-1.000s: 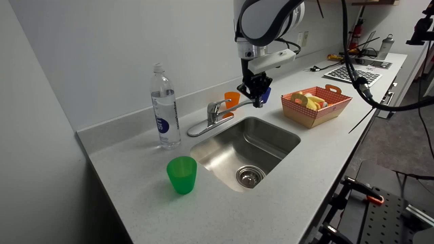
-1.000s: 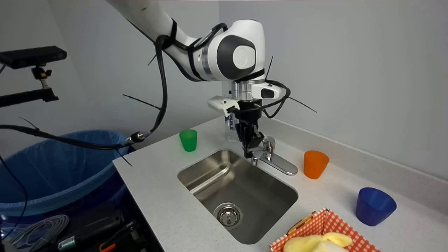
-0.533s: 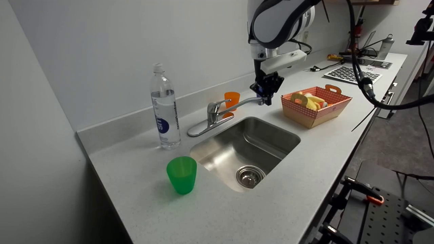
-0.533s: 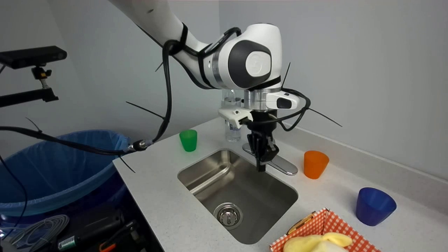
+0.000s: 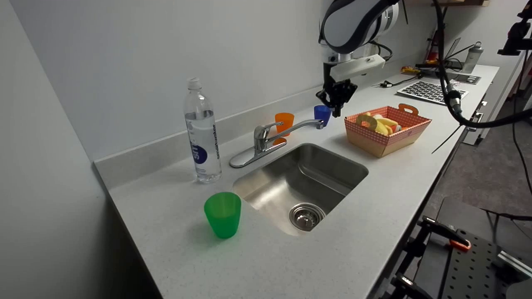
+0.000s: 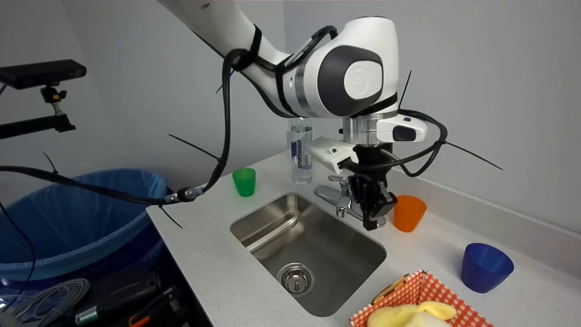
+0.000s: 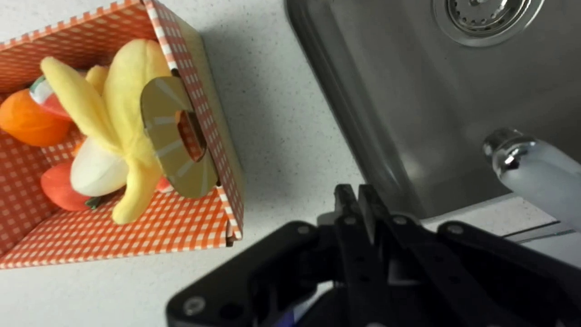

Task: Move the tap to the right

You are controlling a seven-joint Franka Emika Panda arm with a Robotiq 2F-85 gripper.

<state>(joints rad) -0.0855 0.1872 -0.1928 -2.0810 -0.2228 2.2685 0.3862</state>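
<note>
The chrome tap (image 5: 261,139) stands behind the sink (image 5: 361,173). In an exterior view its spout reaches right, past the orange cup and in front of the blue cup. In an exterior view the tap (image 6: 343,200) is partly hidden by my gripper (image 6: 371,222). In the wrist view the spout (image 7: 544,170) enters from the right edge, over the sink basin. My gripper (image 7: 355,190) has its fingers nearly together with nothing between them. In an exterior view the gripper (image 5: 337,112) hangs beyond the spout tip and a little higher, apart from it.
A red checked basket (image 5: 365,143) with toy fruit stands right of the sink. An orange cup (image 6: 409,213) and a blue cup (image 6: 486,268) stand near the wall. A clear water bottle (image 5: 203,137) and a green cup (image 5: 223,215) stand left of the sink.
The spout has swung to the right in both exterior views, staying still over the last half second. My gripper has moved right, risen, and come away from the spout tip.
</note>
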